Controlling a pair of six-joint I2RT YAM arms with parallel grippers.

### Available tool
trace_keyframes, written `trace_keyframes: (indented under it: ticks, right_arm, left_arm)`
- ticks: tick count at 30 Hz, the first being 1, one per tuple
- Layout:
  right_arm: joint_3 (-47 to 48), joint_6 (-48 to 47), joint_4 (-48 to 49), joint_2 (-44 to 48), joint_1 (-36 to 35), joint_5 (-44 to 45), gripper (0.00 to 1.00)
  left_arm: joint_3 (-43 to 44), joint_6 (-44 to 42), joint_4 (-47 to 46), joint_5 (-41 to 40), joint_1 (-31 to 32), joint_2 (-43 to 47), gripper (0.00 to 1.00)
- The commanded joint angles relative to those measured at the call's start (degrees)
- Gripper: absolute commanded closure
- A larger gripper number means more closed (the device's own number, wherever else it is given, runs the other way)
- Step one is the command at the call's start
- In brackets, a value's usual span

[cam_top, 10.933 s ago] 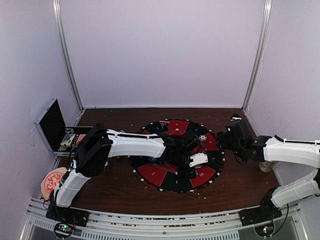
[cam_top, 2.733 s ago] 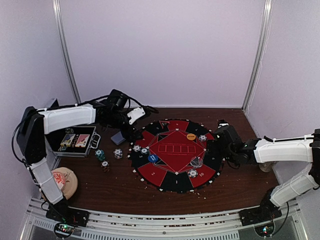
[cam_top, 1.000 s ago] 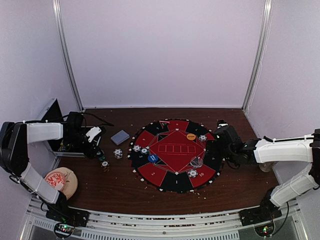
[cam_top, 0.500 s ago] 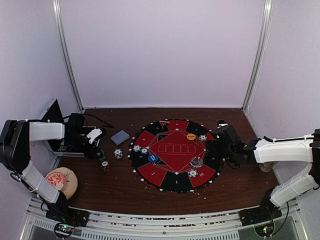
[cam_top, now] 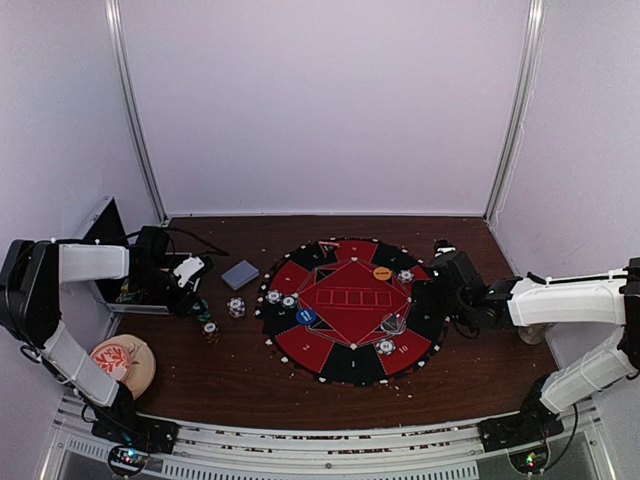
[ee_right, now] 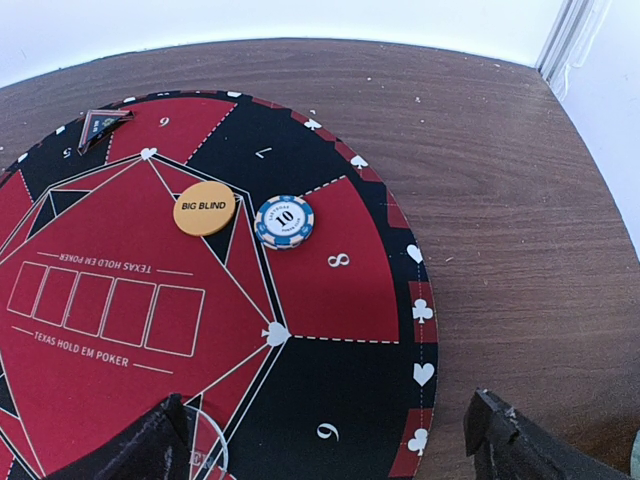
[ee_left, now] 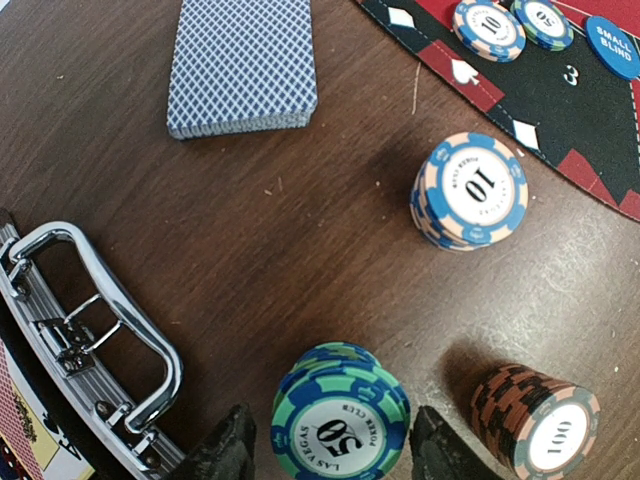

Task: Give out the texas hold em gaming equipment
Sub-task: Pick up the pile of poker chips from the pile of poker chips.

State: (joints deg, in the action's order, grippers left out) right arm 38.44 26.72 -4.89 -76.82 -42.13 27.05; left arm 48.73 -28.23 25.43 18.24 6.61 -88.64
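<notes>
Left gripper (cam_top: pixel 192 290) straddles a stack of teal-and-green round poker chips (ee_left: pixel 340 425); right gripper (ee_right: pixel 328 420) gapes empty.
Top view: the stack stands on the brown wooden table (cam_top: pixel 240 370), left of the large round red-and-black mat (cam_top: pixel 350 365). Left wrist: fingers (ee_left: pixel 232 450) sit just beside the stack on both sides; whether they press it I cannot tell; a blue-and-cream chip stack (ee_left: pixel 470 190), a brown chip stack (ee_left: pixel 535 425) and a blue-backed card deck (ee_left: pixel 240 65) stand apart. Right wrist: jaws wide above the mat, where an orange disc (ee_right: pixel 204 208) and a blue-white chip (ee_right: pixel 284 220) lie side by side.
</notes>
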Motion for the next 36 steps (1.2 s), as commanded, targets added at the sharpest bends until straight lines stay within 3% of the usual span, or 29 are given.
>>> trace_keyframes:
  ticks: [1,19,36]
  right_arm:
    - [1.1,-0.5,0.6,0.4,-0.3,0.5,0.03]
    - [1.1,-0.4,0.7,0.5,-0.3,0.5,0.03]
    - [1.0,-0.4,0.6,0.9,-0.3,0.5,0.03]
  left_arm:
    - [0.6,-0.6,-1.3,0.7,-0.4,-0.6,0.45]
    - [0.7,-0.7,-1.1,0.8,-0.4,-0.7,0.50]
    - [0.3,-0.4,-0.6,-0.4,-0.4,2.1,0.71]
